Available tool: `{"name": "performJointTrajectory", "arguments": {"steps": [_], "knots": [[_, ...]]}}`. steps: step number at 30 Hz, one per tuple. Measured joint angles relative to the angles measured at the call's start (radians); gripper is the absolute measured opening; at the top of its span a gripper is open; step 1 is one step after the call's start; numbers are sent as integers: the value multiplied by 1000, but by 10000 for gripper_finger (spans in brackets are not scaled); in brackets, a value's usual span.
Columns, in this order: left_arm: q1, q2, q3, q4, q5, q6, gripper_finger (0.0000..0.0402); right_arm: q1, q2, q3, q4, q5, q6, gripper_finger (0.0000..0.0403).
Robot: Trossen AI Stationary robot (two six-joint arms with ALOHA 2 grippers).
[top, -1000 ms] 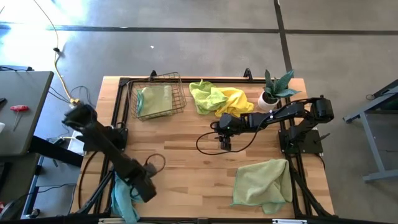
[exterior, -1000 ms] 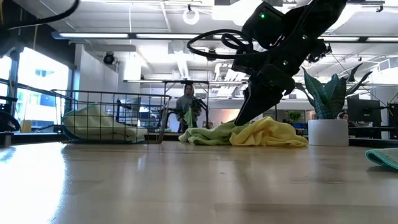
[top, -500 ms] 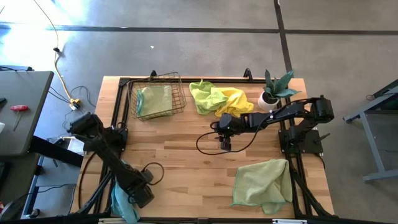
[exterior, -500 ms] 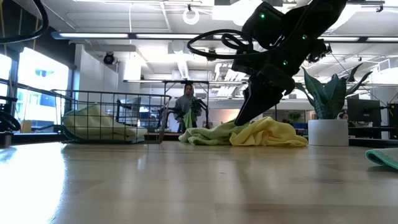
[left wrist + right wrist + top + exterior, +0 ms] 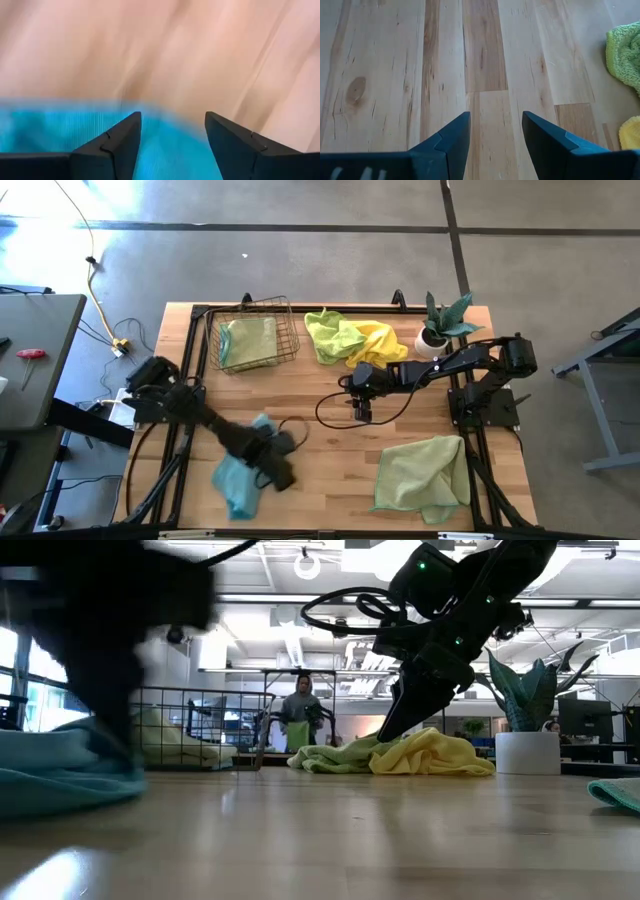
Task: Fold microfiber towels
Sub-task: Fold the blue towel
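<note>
1. Left gripper (image 5: 283,476), lower left of the high view: fingers spread with teal towel (image 5: 238,477) between them, a firm hold not certain; a second ago both sat at the table's lower-left edge, so the towel now reaches the work surface for folding.
2. Right gripper (image 5: 362,411), centre: open, empty, unmoved.
3. Towels counted: one teal; one sage green towel (image 5: 421,473), lower right; one lime towel (image 5: 332,334) touching one yellow towel (image 5: 385,338), upper centre; one pale towel (image 5: 249,340) inside the wire basket (image 5: 290,330), upper left.

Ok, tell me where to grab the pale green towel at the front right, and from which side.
Take the pale green towel at its back-left corner, coming straight down from above. It lies mostly flat on the table with that corner free, while its front edge looks folded under and bunched. The right gripper, open, hovers nearest. A judgement only.
</note>
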Motion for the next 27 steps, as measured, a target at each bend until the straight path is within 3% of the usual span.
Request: {"name": "performJointTrajectory", "arguments": {"steps": [4, 8, 12, 17, 23, 27], "knots": [[90, 0, 4, 246, -88, 218, 211, 0, 0, 0, 0, 0, 0, 173], [158, -3, 5, 386, -81, 378, 211, 0, 0, 0, 0, 0, 0, 173], [178, -14, 6, 322, 2, 459, 211, 0, 0, 0, 0, 0, 0, 173], [131, -54, 7, 110, 115, 522, 211, 0, 0, 0, 0, 0, 0, 173], [38, -94, 6, -152, 131, 442, 211, 0, 0, 0, -1, 0, 0, 173], [7, -82, 5, -155, 154, 444, 211, 0, 0, 0, 0, 0, 0, 173]]}}
